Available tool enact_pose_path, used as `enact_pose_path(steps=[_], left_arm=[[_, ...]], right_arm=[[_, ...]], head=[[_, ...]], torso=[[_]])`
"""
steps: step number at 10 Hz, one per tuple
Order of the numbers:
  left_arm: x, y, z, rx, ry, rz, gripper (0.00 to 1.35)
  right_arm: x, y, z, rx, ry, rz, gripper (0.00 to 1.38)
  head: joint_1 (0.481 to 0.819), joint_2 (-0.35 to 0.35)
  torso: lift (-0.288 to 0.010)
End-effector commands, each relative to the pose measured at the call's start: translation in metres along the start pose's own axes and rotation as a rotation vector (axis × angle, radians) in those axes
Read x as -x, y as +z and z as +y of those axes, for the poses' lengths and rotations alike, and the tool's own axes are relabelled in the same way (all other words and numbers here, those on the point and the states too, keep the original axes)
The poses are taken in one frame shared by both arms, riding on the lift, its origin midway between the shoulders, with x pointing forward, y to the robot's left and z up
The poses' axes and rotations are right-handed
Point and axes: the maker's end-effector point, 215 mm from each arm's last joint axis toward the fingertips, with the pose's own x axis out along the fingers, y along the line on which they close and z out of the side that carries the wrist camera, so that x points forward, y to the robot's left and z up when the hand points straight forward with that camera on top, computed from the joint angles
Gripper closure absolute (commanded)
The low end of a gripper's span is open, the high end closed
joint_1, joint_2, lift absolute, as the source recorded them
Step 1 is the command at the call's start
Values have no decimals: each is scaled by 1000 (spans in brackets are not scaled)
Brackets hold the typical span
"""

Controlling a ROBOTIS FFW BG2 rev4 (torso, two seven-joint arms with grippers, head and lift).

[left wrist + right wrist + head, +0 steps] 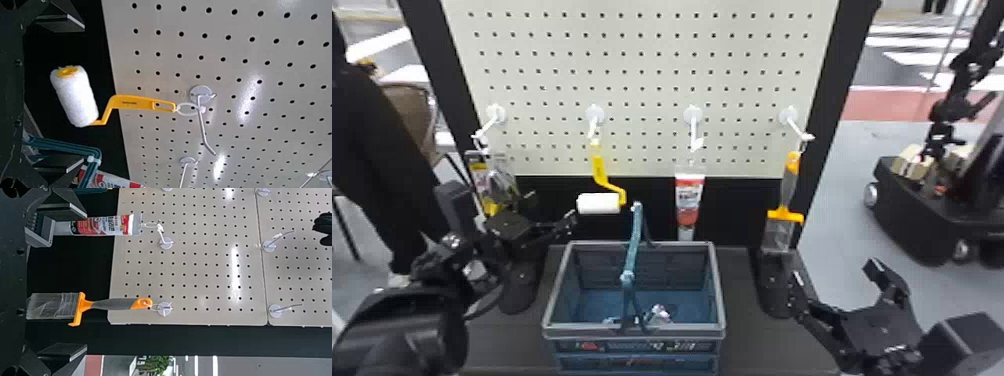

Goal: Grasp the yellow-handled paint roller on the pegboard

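Hanging from a hook [594, 117] on the pegboard [642, 60], yellow-handled paint roller [604, 192], left gripper [554, 225] just beside its sleeve, fingers spread wide, right gripper [839, 292] low beside the basket [682, 331], fingers also apart.

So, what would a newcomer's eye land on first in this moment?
The white pegboard, where the yellow-handled paint roller hangs from the second hook from the left. Just left of and slightly below the roller, the left gripper hovers open, while the right gripper sits open low on the right. A blue basket with an upright handle stands on the dark table below the board.
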Motion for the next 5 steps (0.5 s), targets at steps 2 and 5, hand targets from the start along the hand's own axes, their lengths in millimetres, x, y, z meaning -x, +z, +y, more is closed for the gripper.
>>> enact_pose_path(steps=[2, 5], left_arm=[[-14, 9, 1, -49, -22, 37, 128], [-27, 19, 3, -60, -50, 45, 131]], right_arm=[[-1, 0, 7, -11, 14, -1, 125], [-6, 6, 14, -15, 36, -17, 125]], head=[[549, 0], [549, 0]], torso=[[-100], [-100]])
